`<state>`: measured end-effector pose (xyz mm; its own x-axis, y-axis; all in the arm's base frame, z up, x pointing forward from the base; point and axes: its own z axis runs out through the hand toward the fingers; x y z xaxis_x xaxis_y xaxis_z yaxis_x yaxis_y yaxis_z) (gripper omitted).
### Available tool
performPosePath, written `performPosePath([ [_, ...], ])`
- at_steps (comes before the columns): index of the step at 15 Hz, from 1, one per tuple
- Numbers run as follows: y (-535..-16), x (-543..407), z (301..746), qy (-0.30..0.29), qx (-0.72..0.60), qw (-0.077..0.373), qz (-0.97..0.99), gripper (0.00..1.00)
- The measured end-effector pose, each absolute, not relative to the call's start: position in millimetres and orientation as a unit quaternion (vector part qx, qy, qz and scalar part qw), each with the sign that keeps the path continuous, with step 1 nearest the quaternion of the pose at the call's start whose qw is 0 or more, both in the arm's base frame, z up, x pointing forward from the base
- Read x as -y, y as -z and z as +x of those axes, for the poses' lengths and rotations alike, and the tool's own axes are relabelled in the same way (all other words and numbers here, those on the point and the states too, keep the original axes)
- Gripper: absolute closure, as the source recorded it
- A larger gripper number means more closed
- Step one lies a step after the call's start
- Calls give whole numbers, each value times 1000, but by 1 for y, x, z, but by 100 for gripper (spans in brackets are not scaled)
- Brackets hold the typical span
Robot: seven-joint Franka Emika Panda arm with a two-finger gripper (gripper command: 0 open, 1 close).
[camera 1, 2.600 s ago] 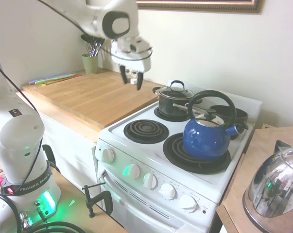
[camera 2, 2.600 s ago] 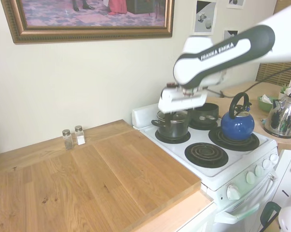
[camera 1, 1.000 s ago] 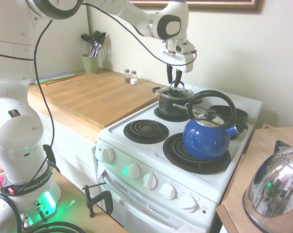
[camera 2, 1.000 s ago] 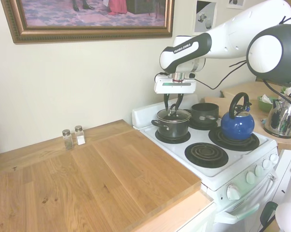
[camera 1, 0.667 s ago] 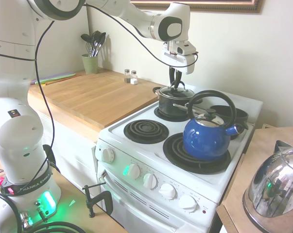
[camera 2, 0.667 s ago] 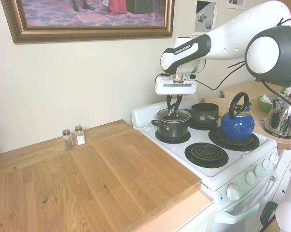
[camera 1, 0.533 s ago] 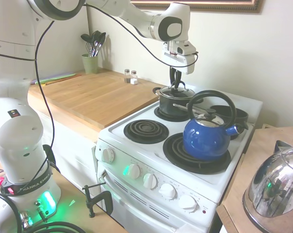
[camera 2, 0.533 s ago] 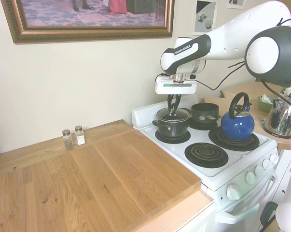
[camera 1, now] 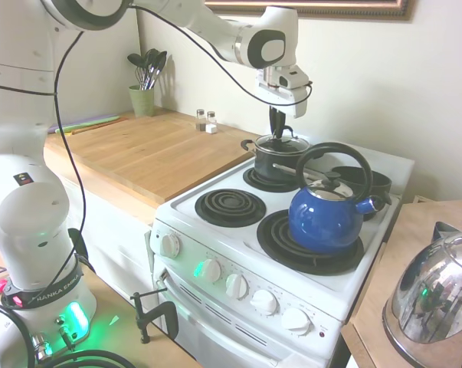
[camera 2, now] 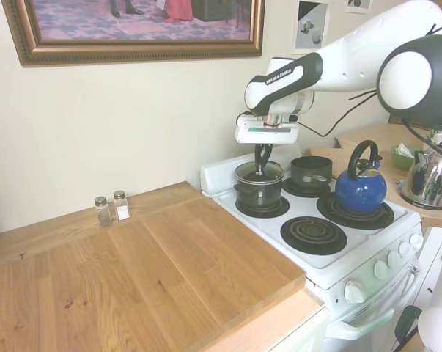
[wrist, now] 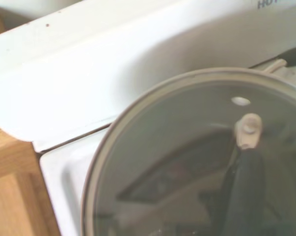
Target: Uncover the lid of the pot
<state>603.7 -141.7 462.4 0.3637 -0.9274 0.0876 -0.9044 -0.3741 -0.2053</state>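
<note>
Bright, even daylight fills the kitchen, and the cream wall looks nearly washed out in both wide views. There's glare on the white stove (camera 1: 238,230) top and hot highlights on the steel kettle (camera 1: 434,299) at the right. A green glow spills over the wood at the lower left. Straight edges bow slightly towards the corners. Up close, the wrist view is soft, with the lid (wrist: 187,162) hazy and its rim smeared.
</note>
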Motion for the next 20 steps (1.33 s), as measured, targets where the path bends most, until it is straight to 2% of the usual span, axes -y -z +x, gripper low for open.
performPosePath([
  [4, -505, 113, 562, 123, -535, 68, -833, 100],
  [8, -527, 46, 566, 167, -498, 39, -850, 100],
  [16, -453, -121, 595, 183, -448, -65, -873, 100],
  [20, -417, -156, 612, 137, -434, -82, -886, 100],
])
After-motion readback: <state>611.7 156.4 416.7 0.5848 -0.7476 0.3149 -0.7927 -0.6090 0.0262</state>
